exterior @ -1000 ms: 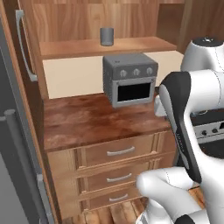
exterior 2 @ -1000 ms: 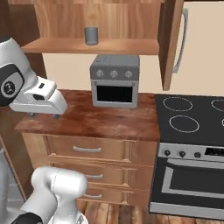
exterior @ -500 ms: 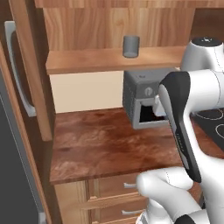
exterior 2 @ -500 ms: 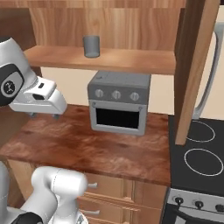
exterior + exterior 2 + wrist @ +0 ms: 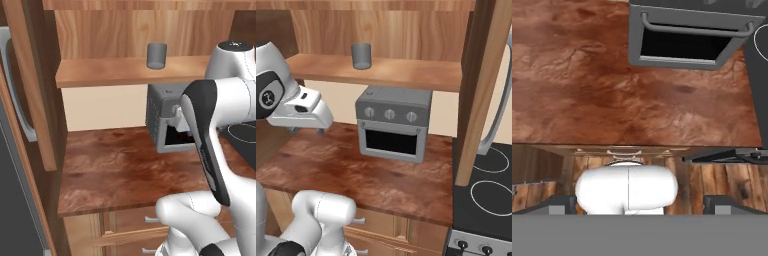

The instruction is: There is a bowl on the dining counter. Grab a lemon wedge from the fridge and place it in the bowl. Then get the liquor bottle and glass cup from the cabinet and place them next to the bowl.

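Glass cup (image 5: 156, 55) (image 5: 361, 55) is a plain grey translucent cylinder, upright on the flat light-brown wood shelf of the cabinet (image 5: 130, 72) (image 5: 406, 72), alone on that shelf, well back from its front edge. Cabinet door (image 5: 483, 90) is darker brown, swung open at the right of the right base view, with a pale curved handle (image 5: 496, 125); the other open door (image 5: 32, 90) hangs at the left of the left base view. Below the shelf: wall counter (image 5: 115, 175) (image 5: 356, 175) (image 5: 612, 95) with a glossy reddish-brown mottled top over wooden drawers (image 5: 386, 230) with bar pulls. Boxy grey toaster oven (image 5: 394, 122) (image 5: 165, 120) (image 5: 692, 40) sits at the far side of the counter, directly under the cup, three round knobs, dark window, bar handle. Black glass cooktop (image 5: 486, 185) with white ring burners lies right of the counter. Arm is folded high over the near edge of the counter, hand level with the oven and below the shelf, camera aimed down at the counter and floor planks. Gripper (image 5: 639, 205) is spread to full width, fingertips (image 5: 562, 204) far apart, nothing between them, well short of the cup. In the left base view the forearm covers the oven's right part.
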